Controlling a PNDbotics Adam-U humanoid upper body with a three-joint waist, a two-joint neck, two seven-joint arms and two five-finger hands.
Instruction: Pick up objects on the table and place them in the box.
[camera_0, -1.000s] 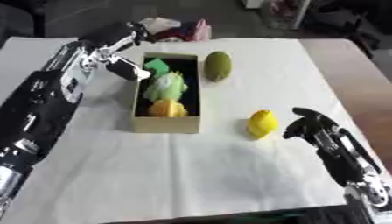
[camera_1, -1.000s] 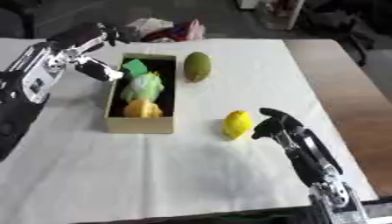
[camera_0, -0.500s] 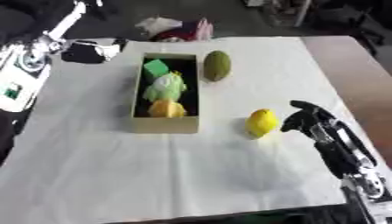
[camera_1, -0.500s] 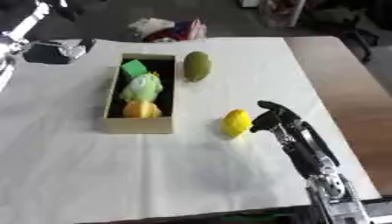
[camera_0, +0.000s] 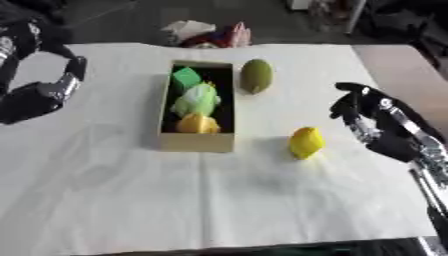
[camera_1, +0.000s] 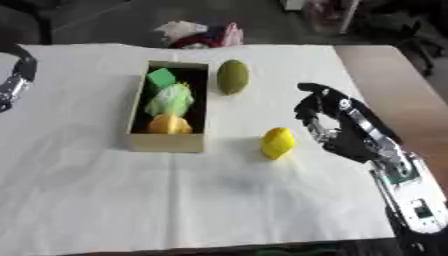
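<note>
Left eye view. The box (camera_0: 198, 142) stands mid-tabletop (camera_0: 114, 200), holding a green block (camera_0: 185, 78) at the far end, a pale green item (camera_0: 198, 100) in the middle and an orange item (camera_0: 198, 124) nearest. A second ago the left robot hand (camera_0: 39, 100) was at the box's far left corner; it has since withdrawn well to the left edge, and whether its fingers are apart or together cannot be told. Judgement: a placement has just finished and that arm is clearing out. Two things remain outside: a dark green fruit (camera_0: 256, 75) just beside the box's right wall, and a lemon (camera_0: 306, 142) on the cloth to the lower right.

Right eye view. The right robot hand (camera_1: 337, 131) hangs just right of the lemon, fingers curled but holding nothing, not touching it. It has edged up and away from the lemon over the last second. Judgement: the lemon is the next pick; the hand must close the remaining gap and wrap it. The fruit is rounded and may roll if nudged. Cloths (camera_1: 197, 34) lie beyond the far edge.
</note>
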